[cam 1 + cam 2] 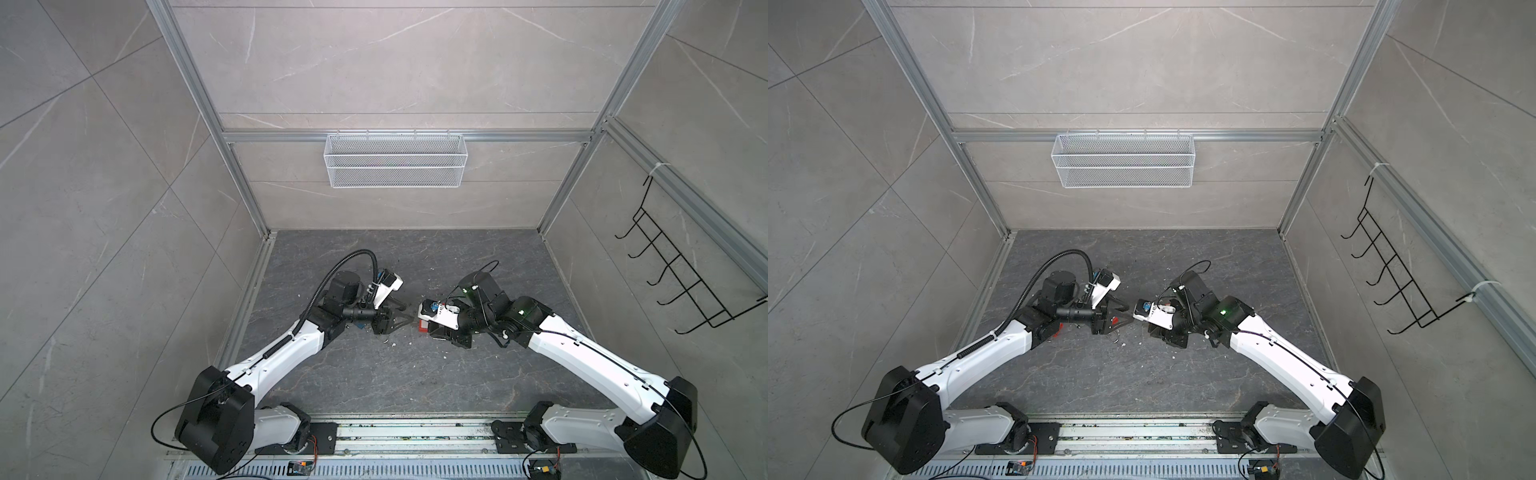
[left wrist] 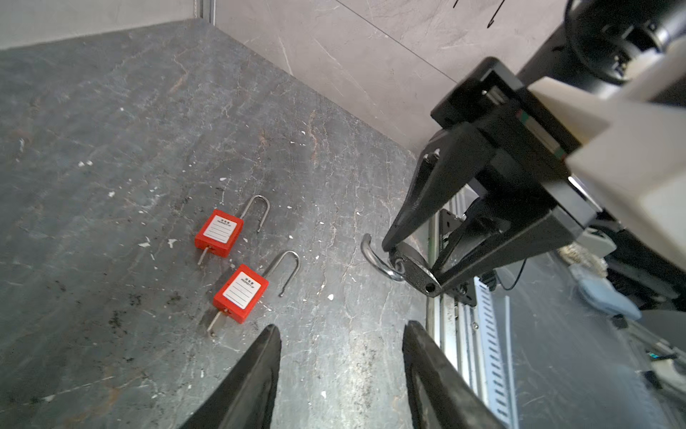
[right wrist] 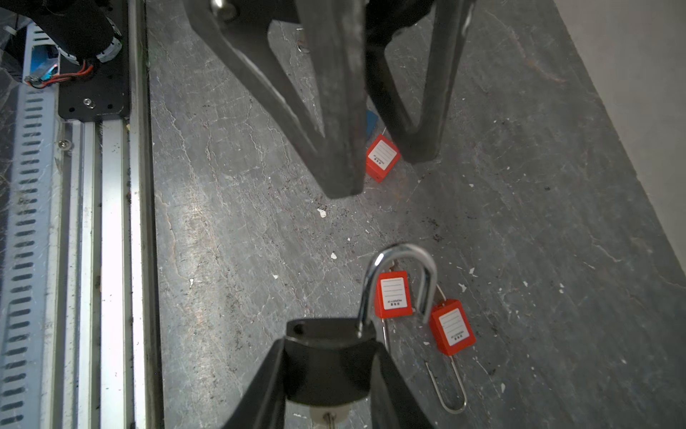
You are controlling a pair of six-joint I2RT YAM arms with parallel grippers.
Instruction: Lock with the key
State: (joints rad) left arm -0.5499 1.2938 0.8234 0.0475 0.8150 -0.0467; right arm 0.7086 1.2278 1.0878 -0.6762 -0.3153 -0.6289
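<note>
My right gripper point(image 3: 328, 349) is shut on the body of a black padlock point(image 3: 328, 362), held off the floor. Its silver shackle point(image 3: 399, 256) is swung open, with one leg out of the body. A pale key head point(image 3: 328, 416) pokes out under the lock body, between my fingers and cut off by the frame edge. In the left wrist view the same padlock point(image 2: 417, 273) sits between the right fingers with its shackle point(image 2: 371, 256) pointing toward my left gripper. My left gripper point(image 2: 341, 328) is open and empty, a short way in front of the lock. In both top views the left gripper point(image 1: 409, 313) point(image 1: 1125, 318) faces the right wrist.
Three red padlocks with long open shackles lie on the dark stone floor: two side by side point(image 2: 219, 233) point(image 2: 241, 293) and one under the left fingers point(image 3: 382, 158). The aluminium rail point(image 3: 111, 223) runs along the front. A wire basket point(image 1: 395, 160) hangs on the back wall.
</note>
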